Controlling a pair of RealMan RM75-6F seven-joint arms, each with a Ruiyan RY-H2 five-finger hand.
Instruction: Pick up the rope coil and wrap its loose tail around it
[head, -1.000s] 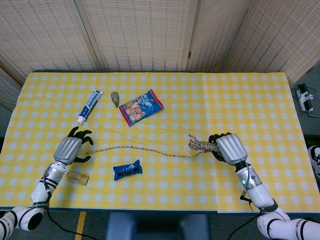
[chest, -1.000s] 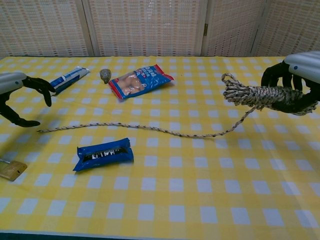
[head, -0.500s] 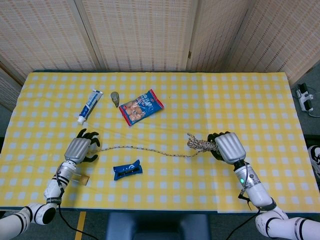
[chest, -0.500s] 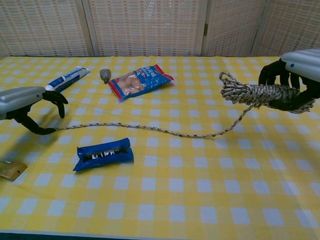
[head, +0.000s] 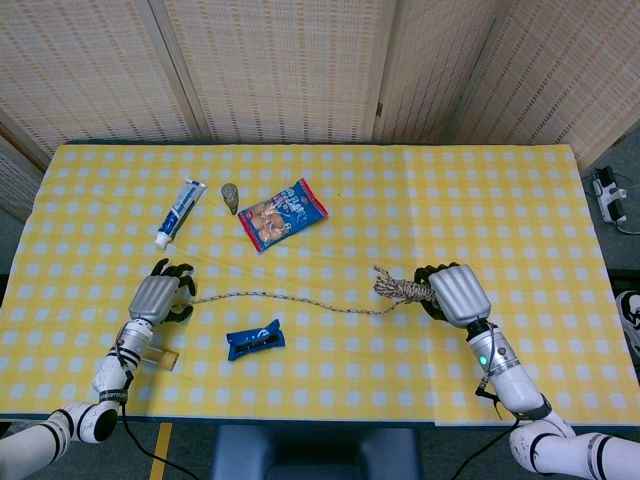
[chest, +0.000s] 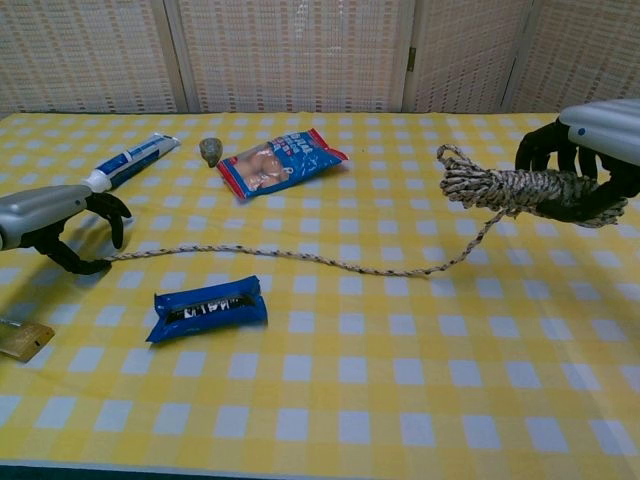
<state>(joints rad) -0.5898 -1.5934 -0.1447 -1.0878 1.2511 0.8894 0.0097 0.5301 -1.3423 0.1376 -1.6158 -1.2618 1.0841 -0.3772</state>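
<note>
My right hand (head: 455, 293) (chest: 588, 160) grips the speckled rope coil (head: 400, 290) (chest: 500, 187) and holds it lifted above the yellow checked cloth at the right. The loose tail (head: 290, 299) (chest: 300, 256) hangs off the coil and trails left across the table. Its end (chest: 108, 257) lies under my left hand (head: 160, 297) (chest: 55, 212). That hand's dark fingers (chest: 115, 220) curve down on either side of the end, still apart, with the thumb tip close to the rope.
A blue bar packet (head: 255, 340) (chest: 208, 308) lies just in front of the tail. A toothpaste tube (head: 180, 212), a small stone (head: 229, 196) and a snack bag (head: 282, 214) lie behind it. A small amber object (head: 158, 356) sits near the front left edge.
My left hand has moved right and lowered onto the tail's end, its fingers curling closer around it. The right hand has kept the coil lifted, nearly still.
</note>
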